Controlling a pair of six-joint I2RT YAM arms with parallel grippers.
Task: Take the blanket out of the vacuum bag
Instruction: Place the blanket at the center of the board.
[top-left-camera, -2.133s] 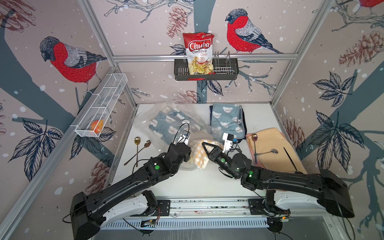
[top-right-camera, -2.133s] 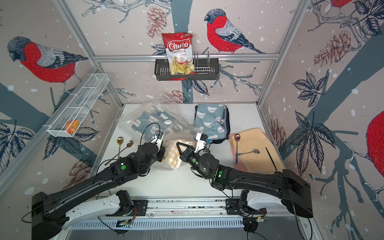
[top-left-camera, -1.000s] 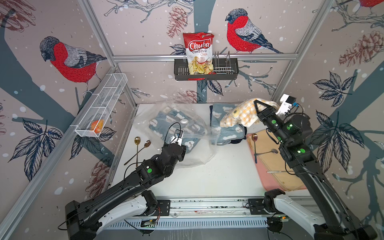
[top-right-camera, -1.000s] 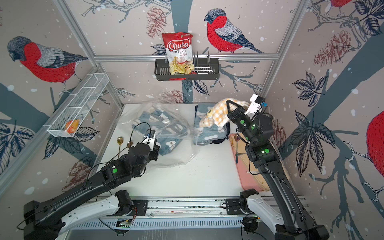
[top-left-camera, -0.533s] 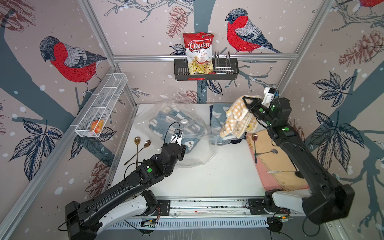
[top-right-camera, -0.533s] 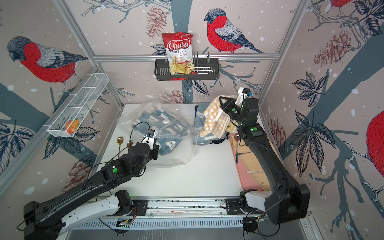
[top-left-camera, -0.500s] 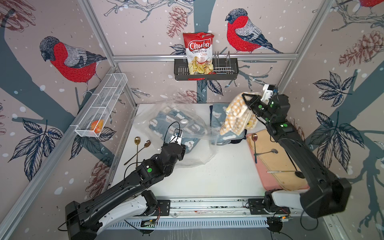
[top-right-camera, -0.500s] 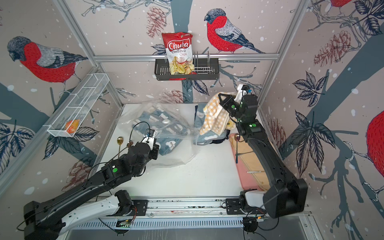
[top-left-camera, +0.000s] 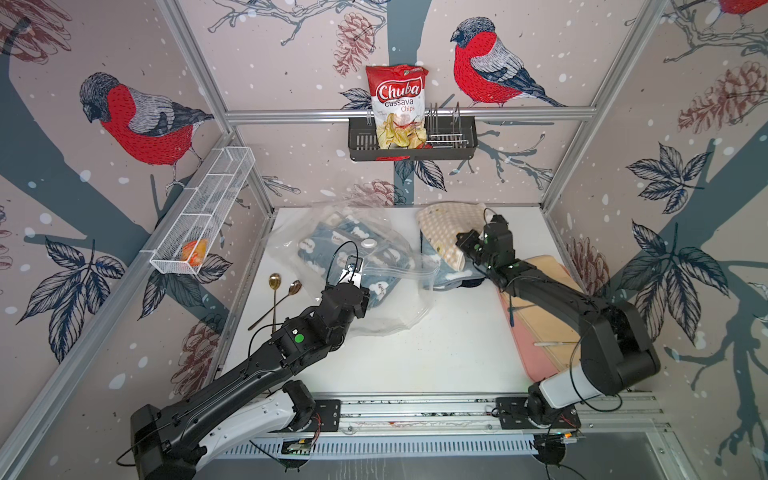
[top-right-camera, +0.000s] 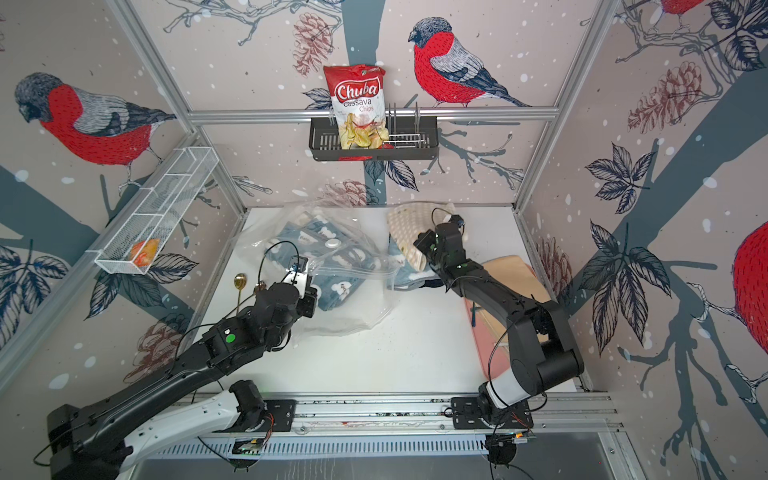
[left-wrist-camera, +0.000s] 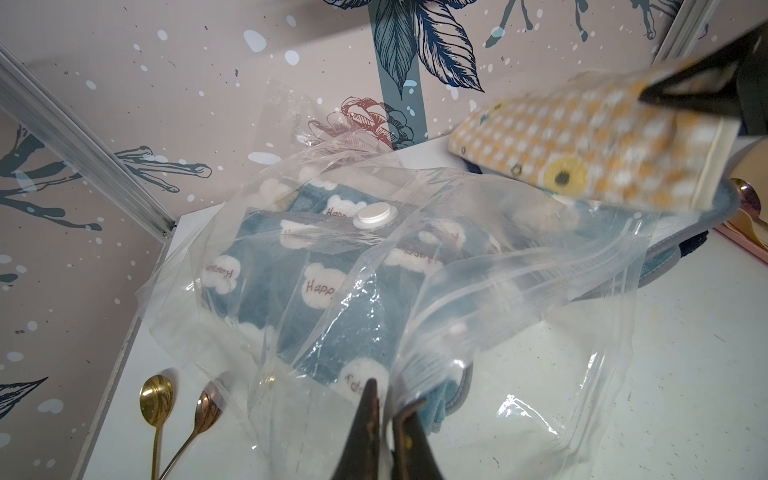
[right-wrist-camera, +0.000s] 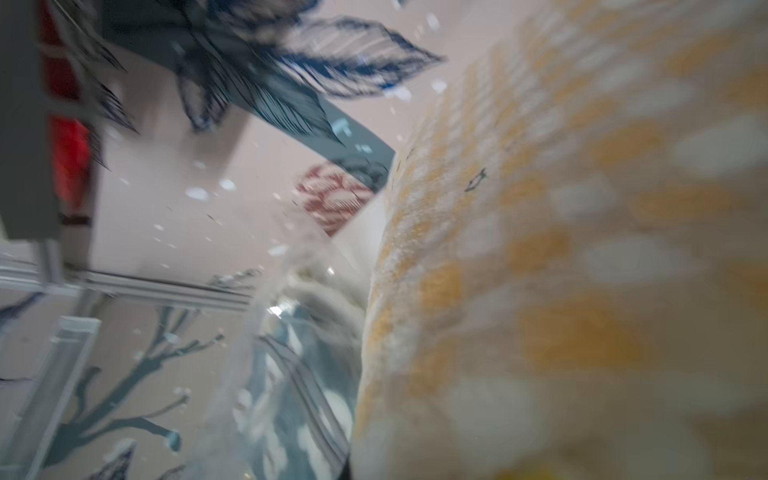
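Pinching the yellow checked blanket (top-left-camera: 442, 226) near the counter's (top-left-camera: 415, 357) far right edge, the right tool (top-left-camera: 460, 244) has it clear of the vacuum bag (top-left-camera: 376, 303), whose plastic the left tool (left-wrist-camera: 386, 405) clamps mid-counter, and a blue blanket (left-wrist-camera: 291, 266) inside looks left to pull.

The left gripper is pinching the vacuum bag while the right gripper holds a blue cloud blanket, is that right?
Not quite. The right gripper holds the yellow checked blanket, not a blue one, as the left wrist view shows. The left gripper does pinch the vacuum bag.
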